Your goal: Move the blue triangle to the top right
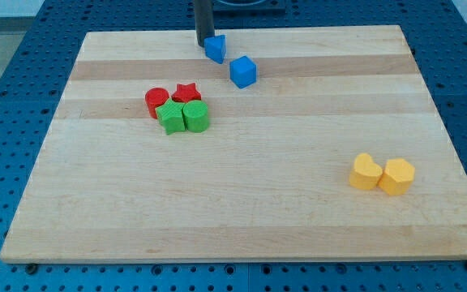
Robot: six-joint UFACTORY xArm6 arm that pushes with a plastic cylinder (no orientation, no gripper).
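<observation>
The blue triangle (216,48) lies near the view's top edge of the wooden board (242,203), left of centre. My tip (203,45) stands right against the triangle's left side; contact looks likely. A blue cube (242,71) sits just below and to the right of the triangle, apart from it.
A cluster sits below left of the tip: a red cylinder (156,100), a red star (186,92), a green star (169,117) and a green cylinder (195,116). Two yellow blocks (366,172) (397,176) lie side by side at the view's lower right.
</observation>
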